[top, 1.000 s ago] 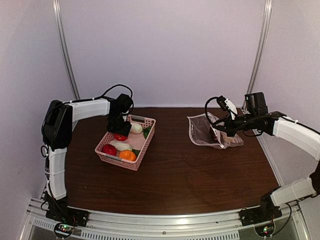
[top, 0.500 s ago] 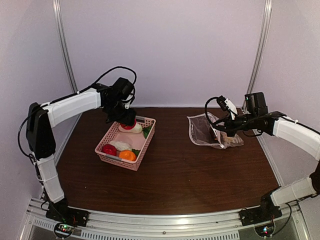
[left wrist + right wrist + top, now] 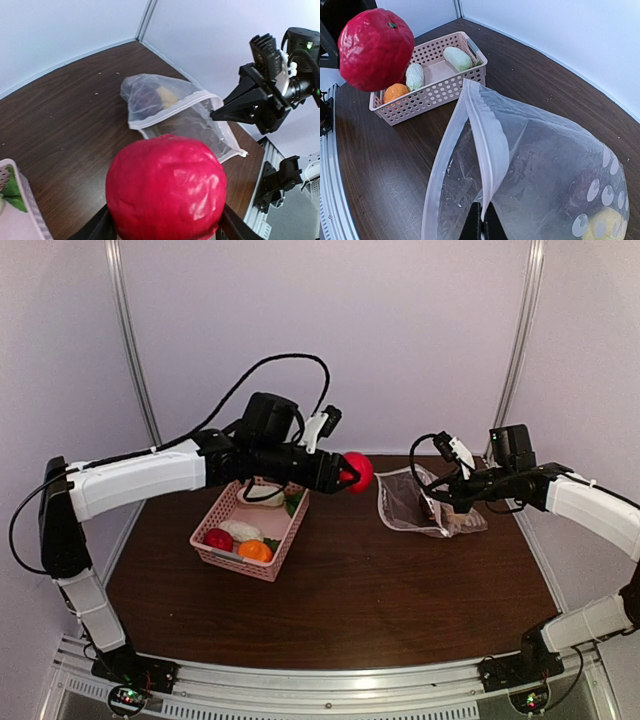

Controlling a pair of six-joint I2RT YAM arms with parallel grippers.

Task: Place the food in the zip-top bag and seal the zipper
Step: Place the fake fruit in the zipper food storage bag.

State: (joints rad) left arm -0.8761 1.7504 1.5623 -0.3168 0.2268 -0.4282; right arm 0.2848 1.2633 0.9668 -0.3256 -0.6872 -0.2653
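My left gripper (image 3: 350, 476) is shut on a red toy fruit (image 3: 358, 471) and holds it in the air just left of the clear zip-top bag (image 3: 408, 504). The fruit takes up the lower middle of the left wrist view (image 3: 165, 187) and shows in the right wrist view (image 3: 375, 49). My right gripper (image 3: 443, 497) is shut on the bag's upper mouth edge (image 3: 481, 220), holding the mouth open toward the fruit. The zipper strip (image 3: 492, 145) runs along that raised edge. A yellow piece (image 3: 606, 225) and a dark piece lie inside the bag.
The pink lattice basket (image 3: 231, 557) stands at the left. It holds a red fruit (image 3: 218, 538), an orange one (image 3: 255, 550) and two white radishes (image 3: 240, 530) (image 3: 266, 496). Its corner shows in the left wrist view (image 3: 20, 210).
My left arm has lifted the red fruit out of the basket and swung it right, up to the bag's mouth. The right arm and bag have not moved.
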